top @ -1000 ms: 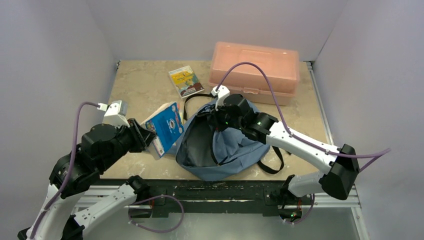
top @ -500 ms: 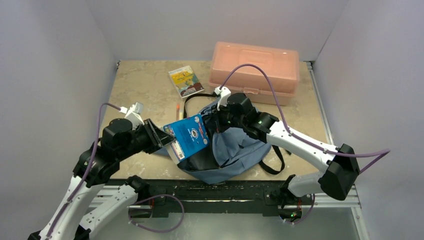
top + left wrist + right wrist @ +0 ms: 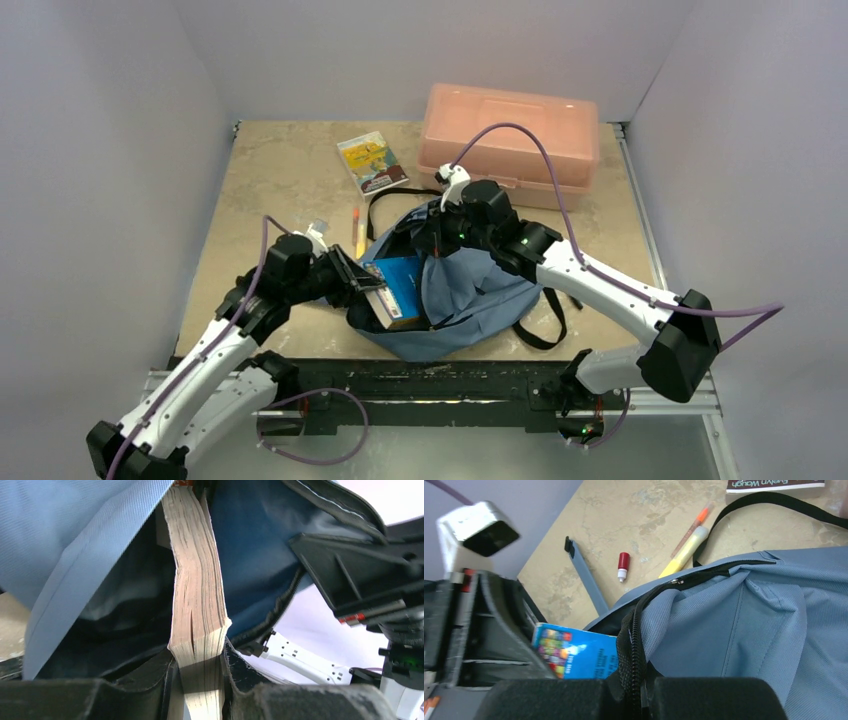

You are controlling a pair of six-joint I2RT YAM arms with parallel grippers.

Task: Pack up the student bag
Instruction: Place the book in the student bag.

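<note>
- The student bag (image 3: 480, 295) lies at lower centre of the top view, near the front edge of the counter (image 3: 270, 170). Its mouth faces left, and it sits apart from the salmon-pink plastic box (image 3: 510, 135) at the back.
- The right pincer (image 3: 639, 695) is closed tight on the bag's zippered rim and holds it up so the mouth gapes.
- The left pincer (image 3: 200, 672) is clamped across a thick paperback (image 3: 197, 595), with the near end squeezed between its pads. The far end is already inside the opening.
- The step in hand looks to be sliding the book home.
- To do it well, hold the rim high and taut and push along the book's length, clear of the zipper teeth. Release only once the book sits deep.
- The bag is soft blue-grey woven cloth with a dark lining and a coarse black zipper, so it will likely sag if let go.
- The book has a glossy blue cover and a yellowed, slightly split page block, and seems stiff enough to push.
- A yellow highlighter (image 3: 684, 552), an orange pen (image 3: 696, 525) and a second paperback (image 3: 372, 162) lie on the counter outside the bag.
</note>
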